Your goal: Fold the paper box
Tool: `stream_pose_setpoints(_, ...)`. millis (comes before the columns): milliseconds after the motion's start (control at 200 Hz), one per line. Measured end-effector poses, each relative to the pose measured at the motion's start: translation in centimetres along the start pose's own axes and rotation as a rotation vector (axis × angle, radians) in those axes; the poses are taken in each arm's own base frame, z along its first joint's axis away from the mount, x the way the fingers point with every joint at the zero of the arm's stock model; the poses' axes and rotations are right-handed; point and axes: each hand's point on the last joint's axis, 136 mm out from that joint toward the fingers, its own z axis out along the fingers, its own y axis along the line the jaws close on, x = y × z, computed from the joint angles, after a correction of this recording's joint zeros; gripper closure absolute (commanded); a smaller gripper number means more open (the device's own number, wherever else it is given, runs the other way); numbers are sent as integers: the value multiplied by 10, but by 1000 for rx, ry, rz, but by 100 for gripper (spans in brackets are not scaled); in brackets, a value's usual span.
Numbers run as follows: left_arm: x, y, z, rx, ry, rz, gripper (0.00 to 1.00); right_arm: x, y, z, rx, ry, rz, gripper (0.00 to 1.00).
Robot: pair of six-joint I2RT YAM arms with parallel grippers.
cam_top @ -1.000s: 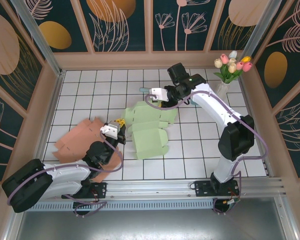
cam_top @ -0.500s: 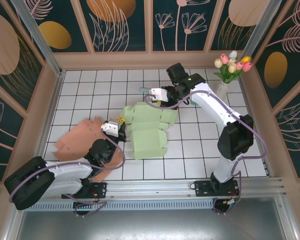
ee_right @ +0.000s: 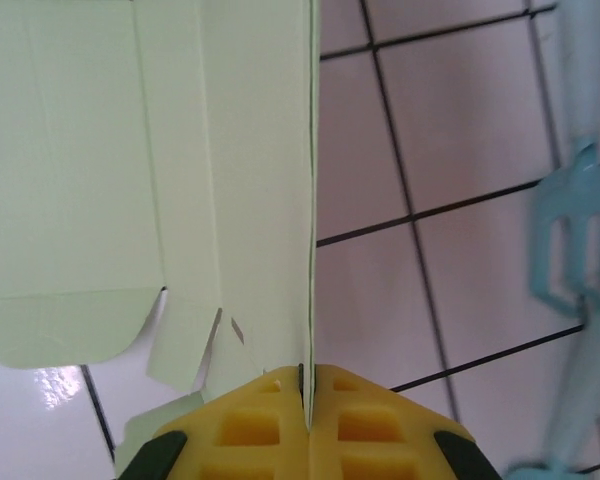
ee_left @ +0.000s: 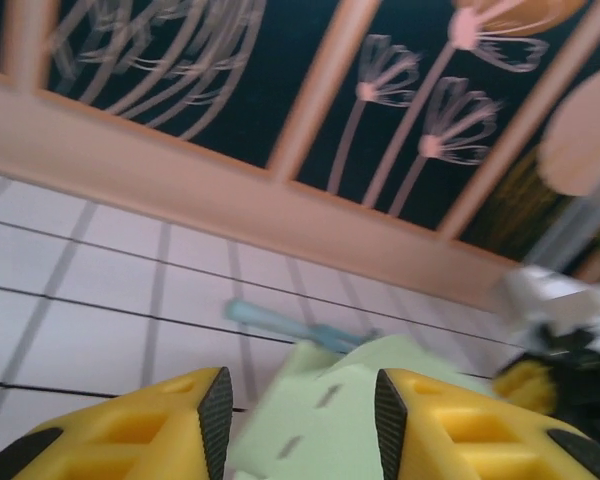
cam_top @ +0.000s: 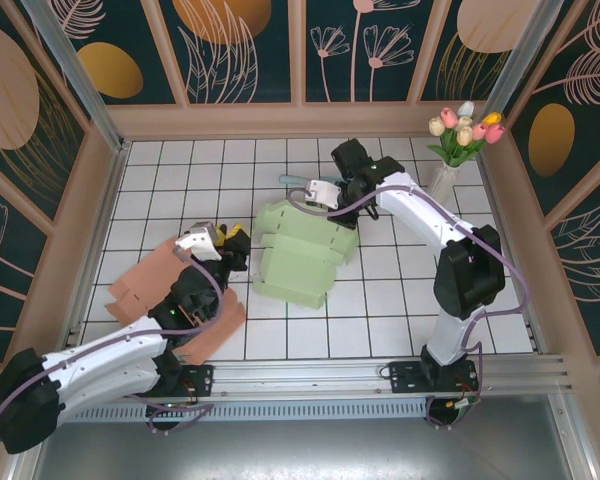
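The green paper box (cam_top: 300, 250), partly folded with its flaps out, lies near the middle of the white tiled table (cam_top: 400, 300), its upper panel lifted off the surface toward the far side. My right gripper (cam_top: 325, 195) is at that raised far edge, and in my right wrist view the pale sheet (ee_right: 180, 150) runs edge-on straight down into the gripper (ee_right: 305, 400), the yellow pads pressed together with the thin paper edge pinched between them. My left gripper (cam_top: 225, 245) sits just beside the box's left side; in my left wrist view the gripper (ee_left: 300, 410) has its two yellow fingers standing apart, grasping nothing, with the green panel (ee_left: 350, 400) showing ahead through the gap, though I cannot tell whether it touches the paper. A flat brown cardboard sheet (cam_top: 165, 290) lies to the left under my left arm. A light-blue tool (cam_top: 292, 181) rests on the tiles just beyond the box, seen too from my left wrist (ee_left: 280, 322) and blurred at the right edge of my right wrist view (ee_right: 570, 240). Tulips (cam_top: 465, 130) stand in the far right corner.
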Motion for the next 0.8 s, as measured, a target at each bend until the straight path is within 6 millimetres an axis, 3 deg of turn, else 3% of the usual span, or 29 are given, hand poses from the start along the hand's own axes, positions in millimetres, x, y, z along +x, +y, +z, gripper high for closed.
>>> stream_pose_setpoints(110, 12, -27, 7, 113, 89, -63, 59, 11, 13, 0, -15, 28, 32, 100)
stream_pose_setpoints(200, 30, -48, 20, 166, 185, -101, 63, 5, 15, -9, -2, 9, 23, 100)
stream_pose_setpoints(295, 46, -55, 31, 163, 252, -129, 65, -2, 18, -23, 21, -25, 8, 100)
stream_pose_setpoints(520, 75, -39, 41, 80, 330, -166, 69, -9, 22, -44, 47, -80, -13, 100)
stream_pose_setpoints(801, 70, 4, 59, -46, 308, -227, 71, -5, 28, -38, 29, -67, -28, 100)
